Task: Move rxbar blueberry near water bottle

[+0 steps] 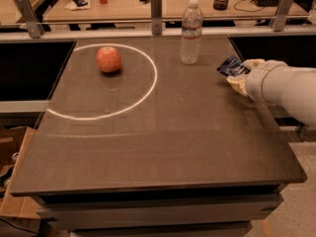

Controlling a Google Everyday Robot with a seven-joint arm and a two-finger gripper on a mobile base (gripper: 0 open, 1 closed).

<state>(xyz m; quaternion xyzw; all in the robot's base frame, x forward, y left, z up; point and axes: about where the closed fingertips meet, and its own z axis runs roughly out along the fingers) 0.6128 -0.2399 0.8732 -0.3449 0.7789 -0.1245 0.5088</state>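
The rxbar blueberry (230,66), a dark navy wrapper, sticks out to the left of my gripper (238,74) near the table's right edge and looks lifted a little off the surface. The gripper's cream fingers (239,84) are shut on the bar, and the white arm runs off to the right. The water bottle (190,33), clear with a white cap, stands upright at the back middle of the table, to the left of the bar and a little farther back.
A red-orange apple (108,59) sits inside a white circle (148,90) drawn on the dark table (173,137), back left. A rail with metal posts (156,11) runs behind the table. Cardboard boxes (12,152) lie on the floor at the left.
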